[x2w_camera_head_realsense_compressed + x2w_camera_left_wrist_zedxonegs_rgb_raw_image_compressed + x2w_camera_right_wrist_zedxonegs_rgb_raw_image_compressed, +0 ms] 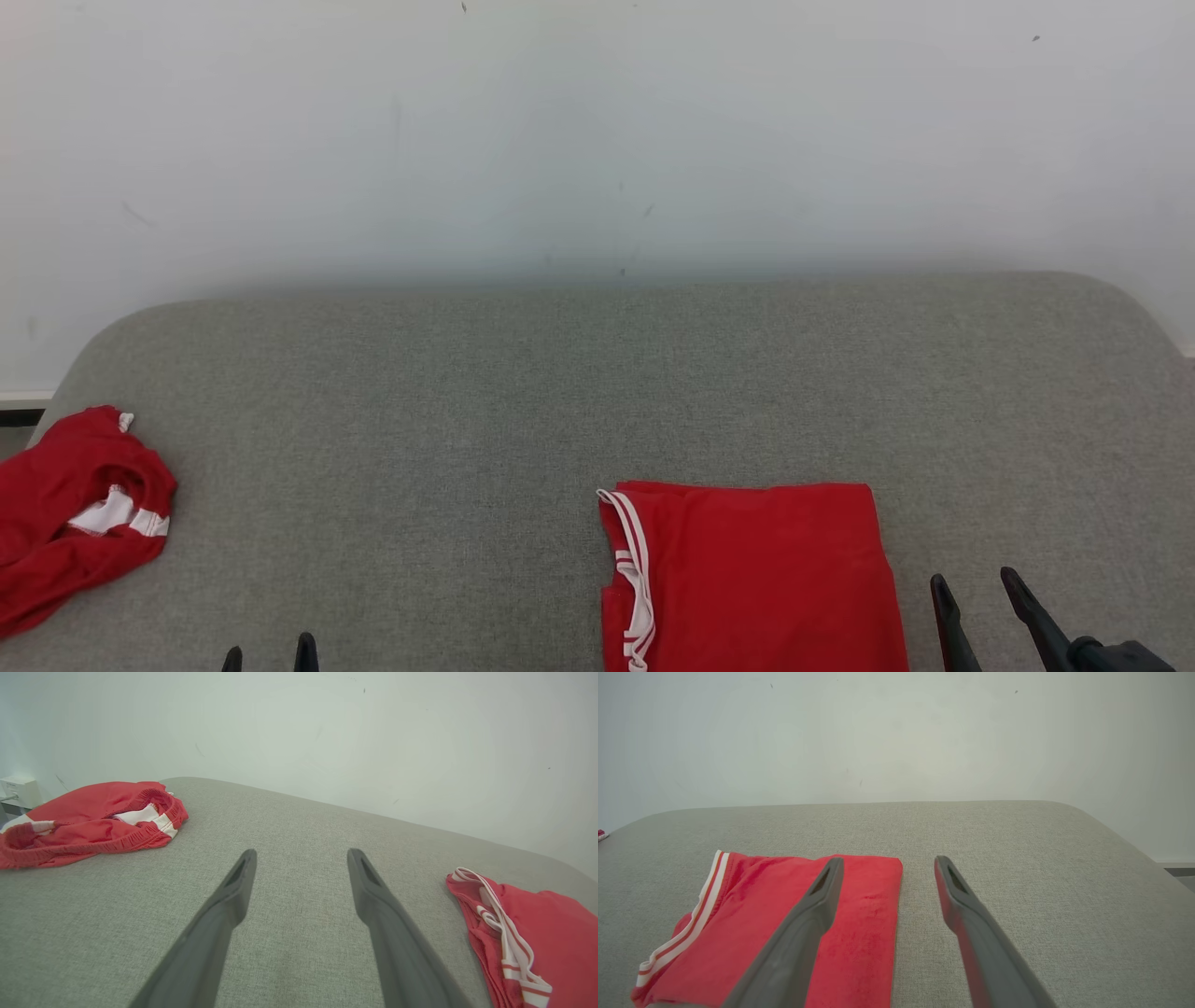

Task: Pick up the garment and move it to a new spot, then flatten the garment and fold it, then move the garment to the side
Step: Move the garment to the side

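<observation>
Right gripper [976, 581]: jaws wide apart, empty, tips low over the pad [420, 420] just right of the garment [756, 579], touching nothing. In its wrist view, one finger across the red cloth and the other over bare grey; so placed, probably, astride the garment's right-hand edge, ready for a grab or a push. Left gripper [269, 649]: likewise spread and empty, over bare pad between the two red things, well apart from both. Garment itself: folded into a neat rectangle, white-striped band along its left edge, flat on the near right part of the pad. Flattening and folding seemingly done, with perhaps only the shift to the side left. Further out, at the pad's far left rim: red heap [65, 513], crumpled, white patches showing, elastic waist bunched; probably parked there clear of the working area. No bin or basket involved: both pieces straight on the pad. Behind everything, plain pale wall [597, 140].
</observation>
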